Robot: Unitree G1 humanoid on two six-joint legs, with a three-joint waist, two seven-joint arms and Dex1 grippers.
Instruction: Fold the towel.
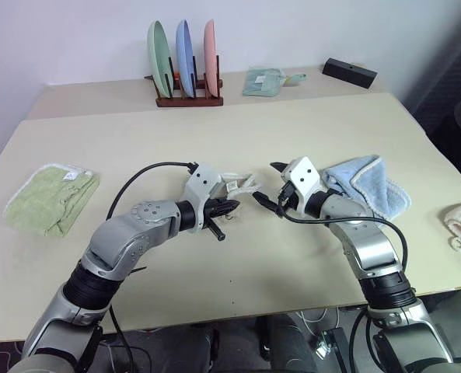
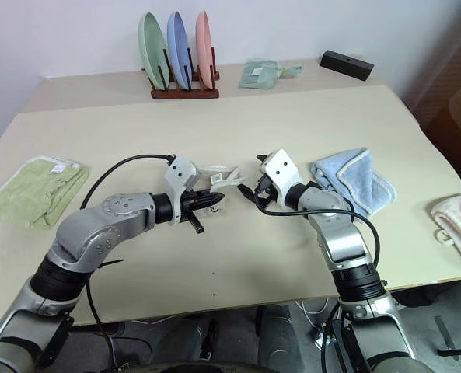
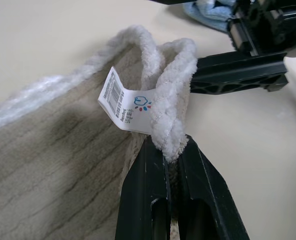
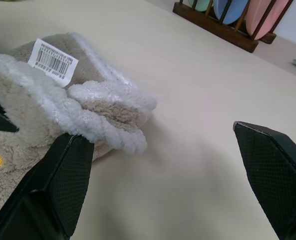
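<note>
Left wrist view puts the grip beyond doubt: the left end effector (image 3: pixel 173 150) is clamped tight on the white-trimmed edge of the towel (image 3: pixel 53 165), pinching the thick piping just below the sewn-in label (image 3: pixel 125 107) so that the corner stands up in a loop above the fingers. Pinching at the trim rather than the pile looks sensible, since the hem gives a firm ridge to carry a corner across for a fold. From the head cameras the same towel is mostly hidden behind the left arm; a little pale bunched cloth shows at the left end effector (image 1: pixel 228 207), near the middle of the worktop (image 1: pixel 214 132). The right end effector (image 1: pixel 267 190) faces it from just beside, its fingers spread wide and holding nothing. In the right wrist view its two black fingers straddle open worktop with the towel's doubled corner (image 4: pixel 108 117) lying against the inner side of one finger, which suggests it is lining up to take a second hold; whether the pad actually touches the cloth I cannot tell. That view also shows the barcode side of the label (image 4: pixel 53 59) and a small yellow mark on the pile. The head views show the bystanders: a green towel (image 1: pixel 50 198), a blue towel (image 1: pixel 366 186) and a plate rack (image 1: pixel 185 74).
</note>
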